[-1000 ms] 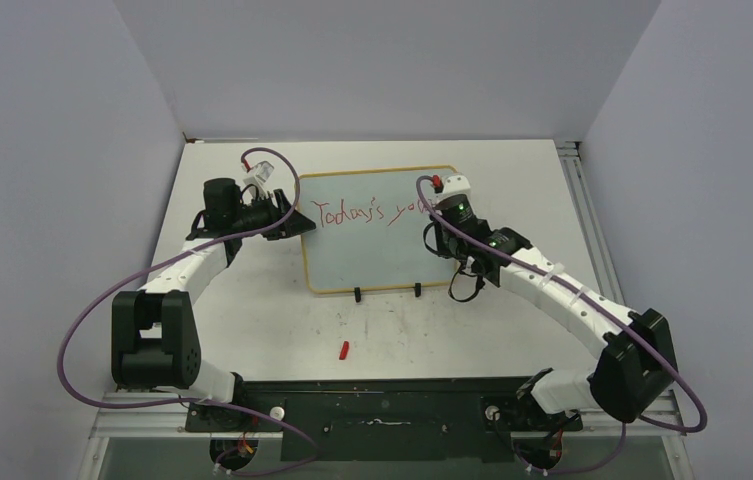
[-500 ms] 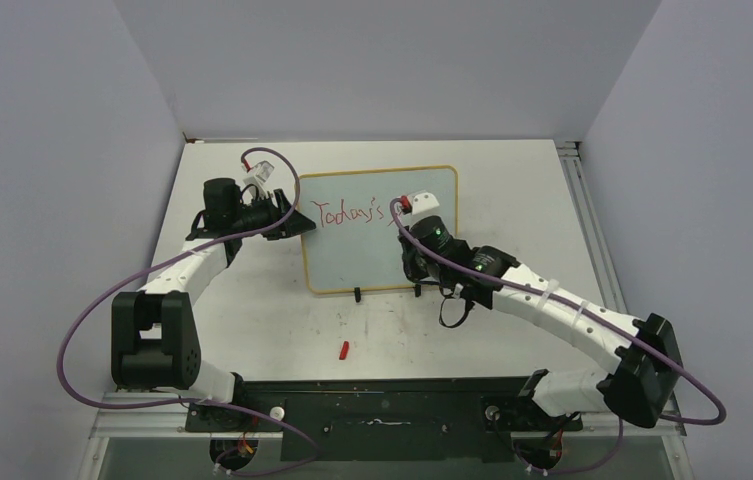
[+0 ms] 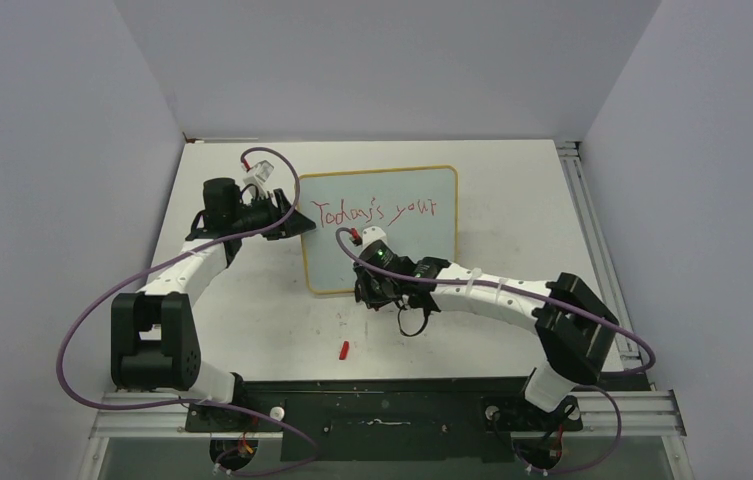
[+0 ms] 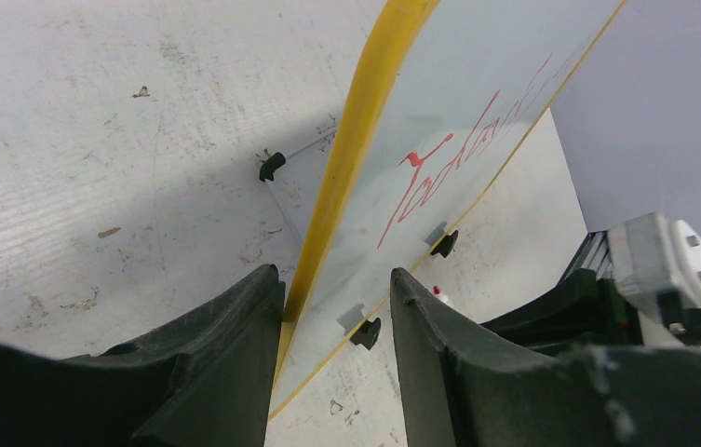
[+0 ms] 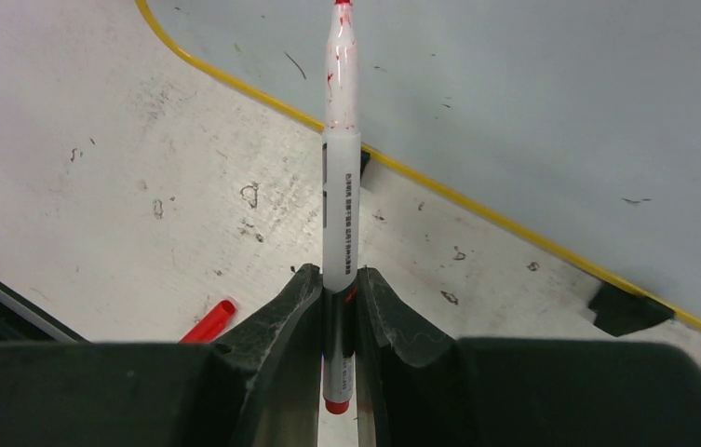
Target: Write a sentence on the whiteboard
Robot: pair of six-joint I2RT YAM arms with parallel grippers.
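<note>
1. The whiteboard (image 3: 422, 250) sits mid-tabletop (image 3: 522, 200), with its wood-yellow frame and two black clip feet (image 4: 440, 244) on the edge nearest the arms.
2. The sentence (image 3: 374, 211) runs in thin red marker along the upper part of the board. It reads roughly "Today's your", and nothing is written below that line.
3. The left gripper (image 4: 335, 312) is at the board's left edge, with its fingers (image 4: 225, 363) apart on either side of the frame. One finger lies against the yellow rim. I cannot tell whether the other presses on the board, so whether it is gripping is unclear.
4. The right gripper (image 5: 339, 291) has its fingers clamped on a white-barrelled red marker (image 5: 339, 186), gripping the rear part of the barrel.
5. The marker points up the wrist view, crossing the yellow frame near a clip foot. Its red-stained tip is over the blank lower-left part of the board. I cannot tell whether the tip touches the surface.
6. The red marker cap (image 3: 344, 350) lies on the scuffed tabletop in front of the board, between the board and the arm bases.
</note>
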